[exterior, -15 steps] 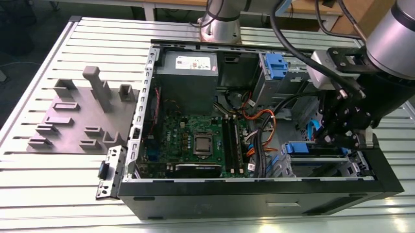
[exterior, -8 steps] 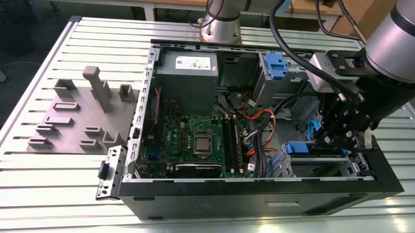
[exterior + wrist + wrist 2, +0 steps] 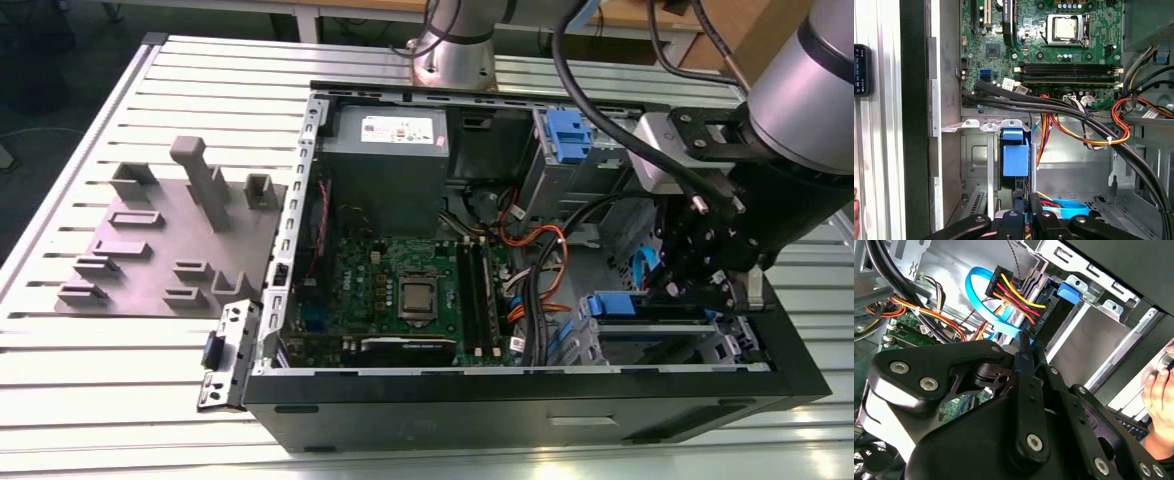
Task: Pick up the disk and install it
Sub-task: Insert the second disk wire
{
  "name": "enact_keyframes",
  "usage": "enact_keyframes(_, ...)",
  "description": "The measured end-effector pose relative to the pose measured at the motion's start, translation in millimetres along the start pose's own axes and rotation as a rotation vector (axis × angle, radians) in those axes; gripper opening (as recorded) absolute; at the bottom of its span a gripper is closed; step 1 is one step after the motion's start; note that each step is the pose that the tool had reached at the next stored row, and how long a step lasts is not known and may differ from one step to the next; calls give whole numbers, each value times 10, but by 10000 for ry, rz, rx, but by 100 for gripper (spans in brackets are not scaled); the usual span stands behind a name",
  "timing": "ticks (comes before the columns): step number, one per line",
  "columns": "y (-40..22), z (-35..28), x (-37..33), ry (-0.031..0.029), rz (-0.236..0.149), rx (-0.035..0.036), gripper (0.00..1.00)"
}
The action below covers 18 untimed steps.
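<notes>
One disk (image 3: 1016,155), apparently one gripper (image 3: 1024,212)

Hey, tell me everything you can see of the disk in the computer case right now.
The disk shows mostly as its blue plastic bracket, seen end-on; its metal body is largely hidden. It stands on edge inside the grey metal drive cage at the case's corner, on the exterior view's right, beside orange, red and yellow wires. The gripper is right at it; whether it grips the disk cannot be told.
</notes>
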State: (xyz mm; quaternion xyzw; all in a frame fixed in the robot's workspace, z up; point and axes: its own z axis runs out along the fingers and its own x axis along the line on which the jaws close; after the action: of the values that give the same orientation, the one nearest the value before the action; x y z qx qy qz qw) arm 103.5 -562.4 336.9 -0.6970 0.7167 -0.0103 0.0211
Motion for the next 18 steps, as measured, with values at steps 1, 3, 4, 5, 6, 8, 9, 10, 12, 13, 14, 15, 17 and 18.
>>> enact_keyframes(1, 0, 4, 0, 0, 0, 0, 16)
enact_keyframes(3, 1, 13, 1, 0, 0, 0, 16)
enact_keyframes(4, 1, 17, 1, 0, 0, 0, 16)
enact_keyframes(5, 1, 21, 1, 0, 0, 0, 16)
enact_keyframes(6, 1, 25, 2, 1, 0, 0, 16)
enact_keyframes(8, 2, 34, 3, -1, 0, 0, 16)
enact_keyframes(9, 2, 42, 4, -1, 0, 0, 16)
enact_keyframes(10, 2, 49, 5, -1, 0, 0, 16)
enact_keyframes(12, 3, 66, 8, 3, 0, -1, 16)
enact_keyframes(13, 3, 71, 10, 5, 0, 0, 16)
enact_keyframes(14, 3, 72, 10, 6, 0, 0, 16)
enact_keyframes(15, 3, 73, 10, 6, 0, 0, 16)
enact_keyframes(17, 3, 76, 10, 1, 0, 0, 16)
enact_keyframes(18, 3, 76, 10, 2, 0, -1, 16)
